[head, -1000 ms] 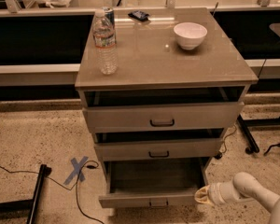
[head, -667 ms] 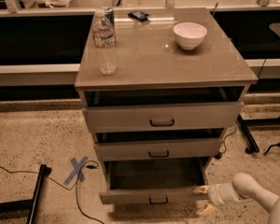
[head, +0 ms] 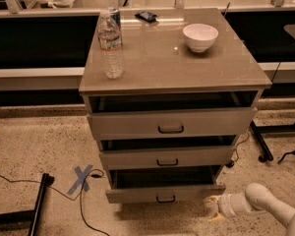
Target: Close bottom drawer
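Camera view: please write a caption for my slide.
The claw sits low, beside the right end of the partly open bottom drawer.

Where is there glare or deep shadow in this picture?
Camera view: glare streaks the cabinet top near the white bowl; the inside of the bottom drawer lies in deep shadow, while its front is lit; the gripper, just right of that front, looks washed-out pale.

The cabinet top (head: 157,63) is smooth and faintly glossy, the bottle (head: 110,45) clear plastic, the bowl (head: 200,37) glossy white, the floor (head: 39,146) speckled, and the gripper (head: 212,208), low beside the matt bottom drawer's (head: 137,194) right corner, smooth pale plastic.
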`<state>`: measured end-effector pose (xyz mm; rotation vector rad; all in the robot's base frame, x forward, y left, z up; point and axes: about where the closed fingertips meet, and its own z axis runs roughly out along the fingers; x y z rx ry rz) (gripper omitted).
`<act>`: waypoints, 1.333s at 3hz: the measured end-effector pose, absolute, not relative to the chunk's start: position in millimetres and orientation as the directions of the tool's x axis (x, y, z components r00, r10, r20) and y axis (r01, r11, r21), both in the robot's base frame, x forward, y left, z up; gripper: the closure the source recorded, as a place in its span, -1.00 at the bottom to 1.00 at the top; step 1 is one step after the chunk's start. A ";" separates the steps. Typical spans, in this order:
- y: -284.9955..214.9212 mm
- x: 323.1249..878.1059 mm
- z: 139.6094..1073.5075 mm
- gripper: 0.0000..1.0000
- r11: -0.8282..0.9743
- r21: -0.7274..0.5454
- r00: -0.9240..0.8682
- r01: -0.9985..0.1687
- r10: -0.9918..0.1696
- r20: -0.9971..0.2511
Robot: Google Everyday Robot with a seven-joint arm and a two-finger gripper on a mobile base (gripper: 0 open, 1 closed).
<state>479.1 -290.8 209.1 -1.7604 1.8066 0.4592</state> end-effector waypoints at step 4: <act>-276.3 479.4 196.4 1.00 0.055 -0.116 0.031 -0.992 -0.774 -0.632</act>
